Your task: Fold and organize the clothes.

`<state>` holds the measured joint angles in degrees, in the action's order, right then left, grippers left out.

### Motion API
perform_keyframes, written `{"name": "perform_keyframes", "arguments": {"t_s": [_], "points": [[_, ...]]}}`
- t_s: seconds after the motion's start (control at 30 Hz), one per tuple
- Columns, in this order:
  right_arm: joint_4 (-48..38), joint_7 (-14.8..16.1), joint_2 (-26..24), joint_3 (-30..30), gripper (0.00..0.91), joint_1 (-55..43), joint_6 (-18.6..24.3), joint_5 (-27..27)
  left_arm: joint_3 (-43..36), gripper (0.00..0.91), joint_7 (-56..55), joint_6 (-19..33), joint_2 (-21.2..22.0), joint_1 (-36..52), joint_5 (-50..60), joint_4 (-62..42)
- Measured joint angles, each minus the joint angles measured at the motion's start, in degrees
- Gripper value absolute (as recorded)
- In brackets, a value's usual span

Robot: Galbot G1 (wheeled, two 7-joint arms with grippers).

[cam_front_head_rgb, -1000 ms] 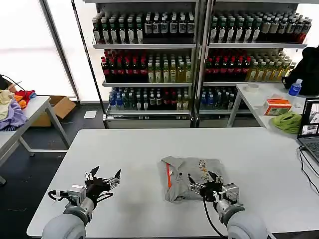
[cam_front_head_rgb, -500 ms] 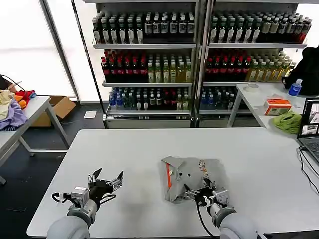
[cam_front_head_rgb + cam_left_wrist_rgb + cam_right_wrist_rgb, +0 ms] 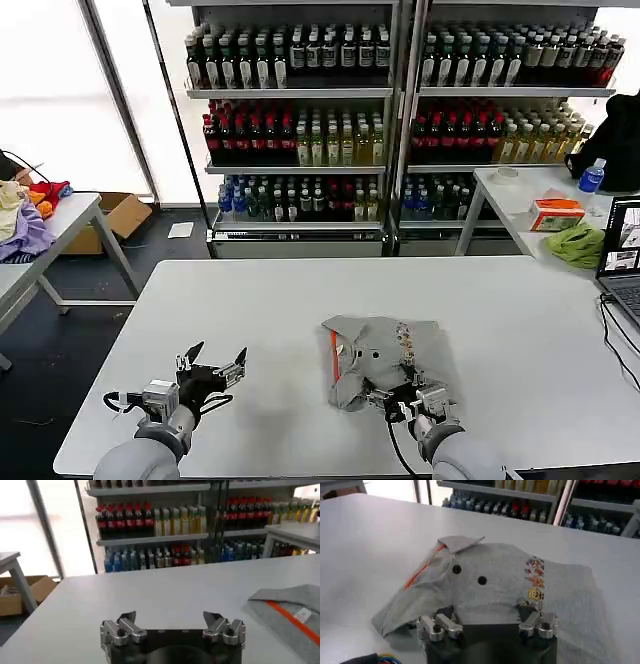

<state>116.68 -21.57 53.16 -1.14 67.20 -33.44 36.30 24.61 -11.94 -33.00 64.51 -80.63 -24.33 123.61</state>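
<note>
A folded light grey shirt lies on the white table, right of centre near the front edge. It has an orange-lined collar, two dark buttons and a small multicoloured print. My right gripper is open at the shirt's near edge, its fingertips wide apart and resting on the cloth. Over bare table at the front left my left gripper stands open with nothing between its fingers. In the left wrist view the shirt's collar edge lies off to that gripper's side.
Shelves of bottles stand behind the table. A side table at the right holds a lime-green cloth, an orange box and a laptop. Another table at the far left carries coloured fabrics.
My right gripper has lowered onto the shirt and moved slightly left, and the shirt's near edge has bunched up. My left gripper has sunk a little nearer the front.
</note>
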Motion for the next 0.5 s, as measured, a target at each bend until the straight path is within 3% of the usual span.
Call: {"name": "perform_keyframes", "arguments": {"t_s": [0.3, 0.5], "points": [[3.33, 0.30, 0.07, -1.77, 0.907, -1.93, -0.01, 0.61, 0.43, 0.907, 0.08, 0.00, -0.27, -0.13, 0.02, 0.30], [0.54, -0.11, 2.21, -0.81, 0.907, -6.45, 0.06, 0.80, 0.69, 0.907, 0.21, 0.00, -0.08, -0.76, 0.08, 0.75]]}}
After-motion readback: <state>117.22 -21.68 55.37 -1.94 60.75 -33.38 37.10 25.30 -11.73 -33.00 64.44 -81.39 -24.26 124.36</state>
